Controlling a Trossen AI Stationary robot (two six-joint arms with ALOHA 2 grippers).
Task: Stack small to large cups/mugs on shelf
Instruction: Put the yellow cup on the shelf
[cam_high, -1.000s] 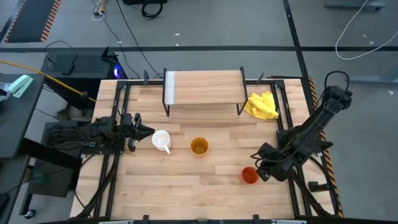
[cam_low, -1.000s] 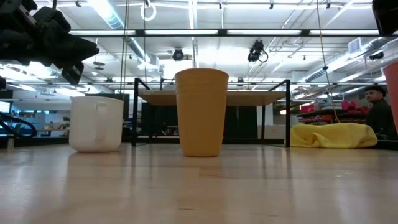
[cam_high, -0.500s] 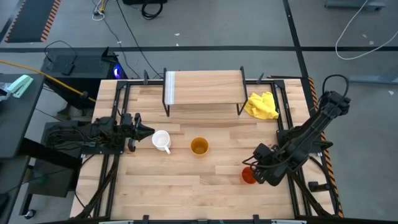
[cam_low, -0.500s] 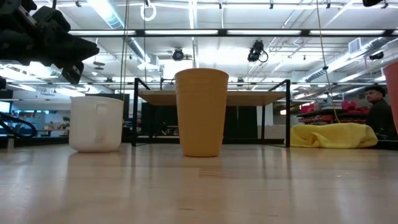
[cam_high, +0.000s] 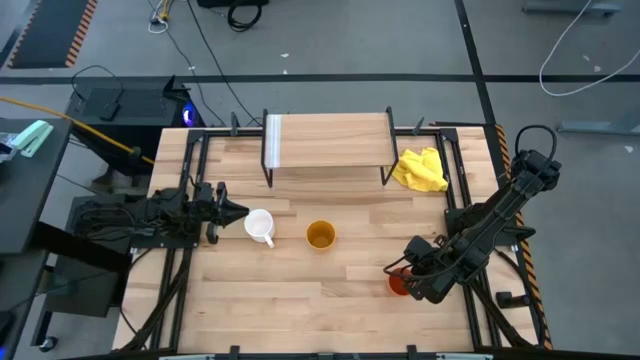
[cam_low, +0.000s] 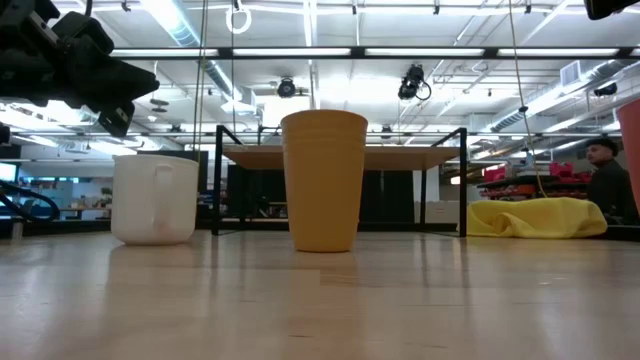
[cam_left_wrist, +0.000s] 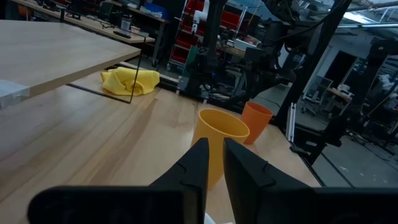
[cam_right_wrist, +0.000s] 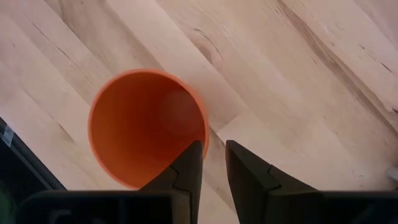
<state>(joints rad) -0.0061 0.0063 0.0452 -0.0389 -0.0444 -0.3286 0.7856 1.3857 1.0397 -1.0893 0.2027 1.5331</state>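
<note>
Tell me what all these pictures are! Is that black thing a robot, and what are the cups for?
Yes, it is a robot with two dark arms at a wooden table. One picture looks straight down from above, one looks across the tabletop, and two come from little cameras on the arms' wrists.

On the table stand a white mug, a yellow-orange cup and an orange-red cup. There is also a yellow cloth and a small wooden shelf for the cups.

The right gripper hangs just above the orange-red cup, one finger over its rim, not gripping it. The left gripper waits beside the white mug. Both have narrow gaps between their fingers and nothing is held.
</note>
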